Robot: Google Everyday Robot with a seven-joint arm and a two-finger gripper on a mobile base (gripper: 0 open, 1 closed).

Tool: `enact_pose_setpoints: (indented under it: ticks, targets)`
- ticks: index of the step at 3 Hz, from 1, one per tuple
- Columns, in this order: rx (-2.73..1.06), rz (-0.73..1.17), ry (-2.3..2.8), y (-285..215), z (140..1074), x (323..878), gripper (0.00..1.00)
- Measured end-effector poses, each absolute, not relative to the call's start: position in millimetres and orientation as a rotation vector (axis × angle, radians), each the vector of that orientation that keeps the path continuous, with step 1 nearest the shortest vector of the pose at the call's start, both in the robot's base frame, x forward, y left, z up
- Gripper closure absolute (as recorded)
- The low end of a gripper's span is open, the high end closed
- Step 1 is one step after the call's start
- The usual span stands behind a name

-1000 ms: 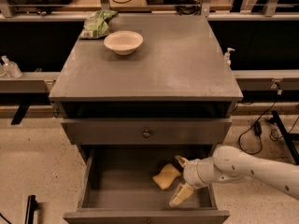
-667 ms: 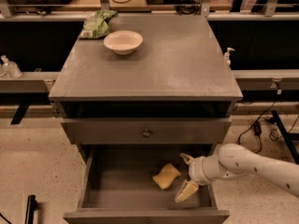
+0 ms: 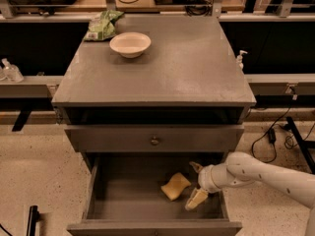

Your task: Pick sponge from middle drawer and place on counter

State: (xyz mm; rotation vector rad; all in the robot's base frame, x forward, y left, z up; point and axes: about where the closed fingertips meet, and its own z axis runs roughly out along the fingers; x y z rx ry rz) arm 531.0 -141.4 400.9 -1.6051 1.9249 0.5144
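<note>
The pale yellow sponge [image 3: 175, 186] lies on the bottom of the open middle drawer [image 3: 123, 195], right of its centre. My gripper [image 3: 190, 186] reaches into the drawer from the right on a white arm. It is open, with one finger [image 3: 195, 167] behind and one finger [image 3: 196, 199] in front, just right of the sponge and not holding it. The dark grey counter [image 3: 167, 68] is the cabinet top above.
A cream bowl [image 3: 130, 44] and a green plastic bag [image 3: 101, 26] sit at the counter's back left. The shut upper drawer panel with a round knob [image 3: 154, 140] overhangs the open drawer. Cables lie on the speckled floor [image 3: 275, 136] at the right.
My gripper has shifted slightly to the right inside the drawer, staying open. The sponge has not moved.
</note>
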Motion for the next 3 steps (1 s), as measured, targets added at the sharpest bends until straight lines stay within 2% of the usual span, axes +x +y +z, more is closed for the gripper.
enact_pose_setpoints:
  ticks: [2,3]
  targets:
    - [-1.561,0.511,1.962,-141,374,552,0.00]
    - [-1.531,0.529,1.970,-141,365,559,0.18]
